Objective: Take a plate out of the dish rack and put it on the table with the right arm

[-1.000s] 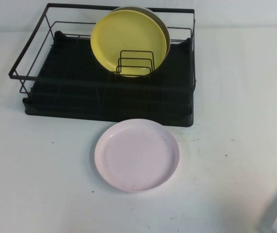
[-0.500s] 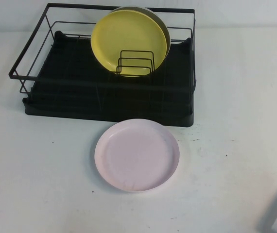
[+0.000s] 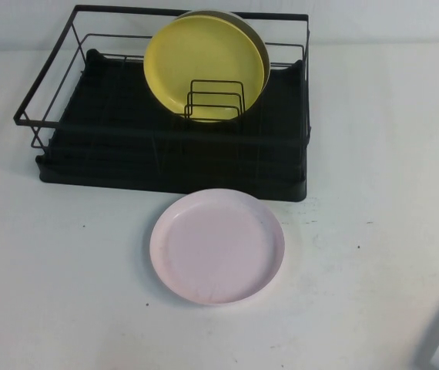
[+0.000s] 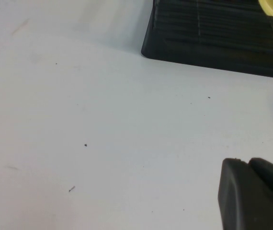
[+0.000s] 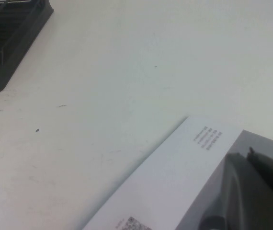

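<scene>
The large flat white table (image 3: pixel 65 293), marked with small dark specks and scuffs, carries two main things. The rectangular black wire dish rack (image 3: pixel 169 166) with its black tray base is set toward the far edge, left of the middle. The round pale pink plate (image 3: pixel 217 247) with a shallow raised rim is laid flat just in front of the rack's near right side. A white printed box (image 5: pixel 175 177) is seen at the near right corner.
</scene>
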